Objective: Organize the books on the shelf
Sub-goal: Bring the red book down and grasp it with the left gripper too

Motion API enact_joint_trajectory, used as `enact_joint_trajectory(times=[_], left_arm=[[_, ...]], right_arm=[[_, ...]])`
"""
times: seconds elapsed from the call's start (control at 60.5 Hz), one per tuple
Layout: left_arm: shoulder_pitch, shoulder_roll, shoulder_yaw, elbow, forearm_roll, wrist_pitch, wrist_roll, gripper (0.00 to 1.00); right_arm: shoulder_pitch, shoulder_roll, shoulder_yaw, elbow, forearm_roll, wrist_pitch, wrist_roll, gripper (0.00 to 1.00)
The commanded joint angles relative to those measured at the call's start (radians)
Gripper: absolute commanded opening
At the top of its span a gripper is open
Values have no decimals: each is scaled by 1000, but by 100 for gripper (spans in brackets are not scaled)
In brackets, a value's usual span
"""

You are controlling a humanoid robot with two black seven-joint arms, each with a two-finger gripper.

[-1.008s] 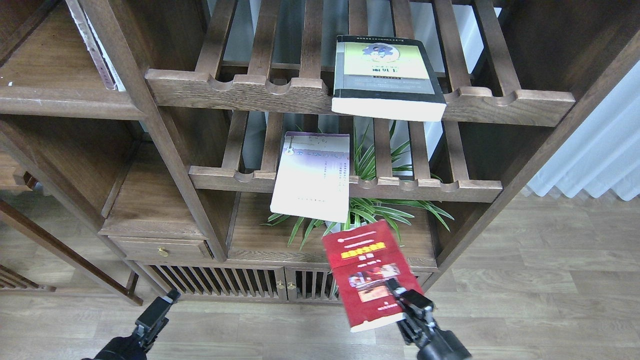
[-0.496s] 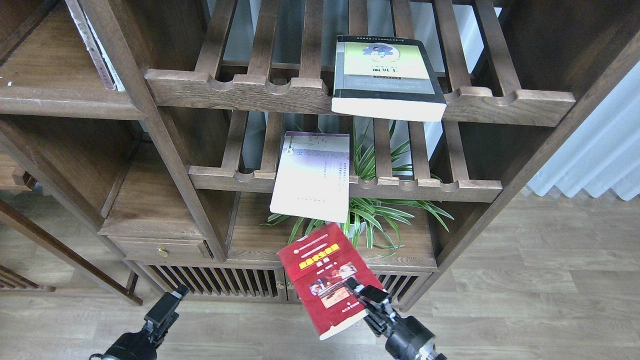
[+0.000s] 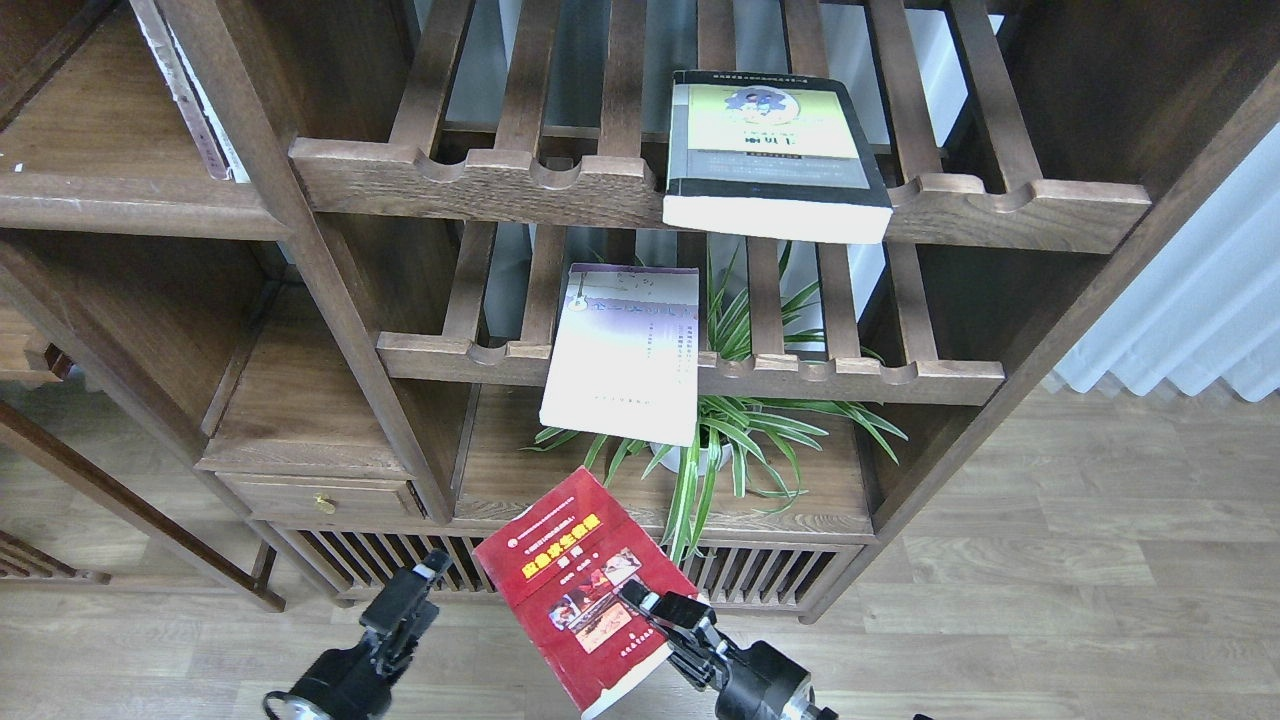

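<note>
Nearest, the right gripper (image 3: 640, 603) pinches the red book (image 3: 570, 590), held in the air before the cabinet with its lower corner cut off; the left gripper (image 3: 405, 595) looks dark, its finger gap unreadable. Farther back, the lavender-white book (image 3: 625, 355) overhangs the lower slatted rack (image 3: 850, 380), partly hiding a spider plant (image 3: 740, 430), and the black-grey book (image 3: 770, 155) lies on the upper rack (image 3: 480, 185).

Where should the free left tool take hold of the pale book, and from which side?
Grip the pale book at its near edge, which sticks out past the front rail of the slatted rack. Come from the front, one finger above and one below; the left tool looks free for it.
</note>
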State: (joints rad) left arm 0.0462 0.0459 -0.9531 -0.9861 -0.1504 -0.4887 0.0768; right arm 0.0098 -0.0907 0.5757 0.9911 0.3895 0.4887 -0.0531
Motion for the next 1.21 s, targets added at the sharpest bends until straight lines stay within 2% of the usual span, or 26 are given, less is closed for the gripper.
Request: enact_joint_trajectory(times=[0.0, 0.529, 0.727, 0.843, 0.859, 0.942, 1.008, 1.091, 1.19], left_arm=[[1, -31, 25, 1, 2, 0, 1, 100], [-12, -46, 68, 15, -1, 0, -31, 100], [-11, -46, 89, 17, 0, 0, -34, 97], [-8, -46, 109, 17, -1, 0, -40, 90], [-6, -46, 117, 17, -1, 0, -52, 87], [-8, -46, 126, 17, -9, 0, -72, 83], [-12, -46, 132, 17, -17, 0, -84, 82], [-14, -46, 134, 17, -26, 0, -86, 80], [-15, -46, 134, 17, -35, 0, -86, 70]], right_arm=[[1, 14, 0, 0, -3, 0, -2, 6], [-11, 28, -16, 4, -9, 0, -36, 5], [-20, 25, -19, 3, -14, 0, -65, 5], [-27, 28, -19, 1, -14, 0, -67, 5], [-28, 28, -19, 1, -14, 0, -67, 6], [-28, 28, -17, 1, -14, 0, -67, 6], [-28, 26, -17, 1, -14, 0, -67, 6], [-28, 26, -16, 0, -14, 0, -67, 6], [-28, 25, -13, -2, -14, 0, -67, 6]])
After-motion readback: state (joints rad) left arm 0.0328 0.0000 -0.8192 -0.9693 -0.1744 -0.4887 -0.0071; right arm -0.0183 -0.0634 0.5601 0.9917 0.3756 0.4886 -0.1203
